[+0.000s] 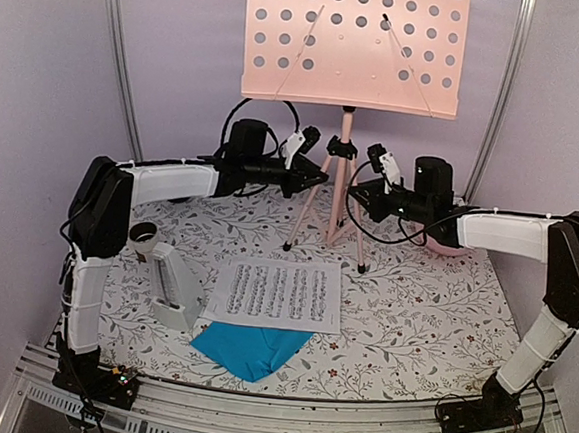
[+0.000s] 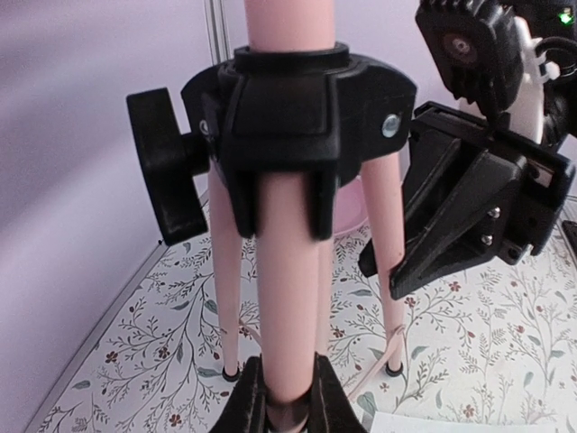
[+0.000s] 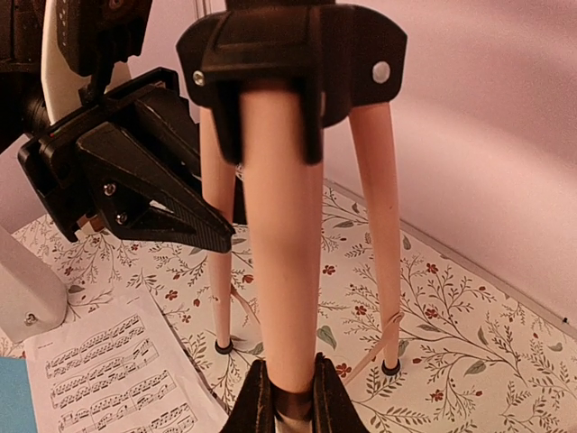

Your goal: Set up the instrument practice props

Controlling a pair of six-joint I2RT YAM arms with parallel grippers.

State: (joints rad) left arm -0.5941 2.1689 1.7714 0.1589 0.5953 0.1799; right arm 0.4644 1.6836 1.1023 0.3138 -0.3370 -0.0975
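The pink music stand stands at the back centre, its hole-punched tray (image 1: 353,41) up high and its three legs on the floral cloth. My left gripper (image 1: 314,183) (image 2: 288,390) is shut on one pink leg (image 2: 284,271) below the black hub (image 2: 297,117). From the other side, my right gripper (image 1: 357,197) (image 3: 293,397) is shut on another leg (image 3: 284,253). The white sheet of music (image 1: 276,292) (image 3: 108,379) lies flat in front, overlapping the bright blue sheet (image 1: 249,352). To their left stands the white metronome (image 1: 176,288).
A pale cup (image 1: 144,235) sits behind the metronome, close to the left arm. The pink plate (image 1: 446,247) peeks out behind the right arm. Lavender walls close in the back and both sides. The two grippers face each other closely across the tripod.
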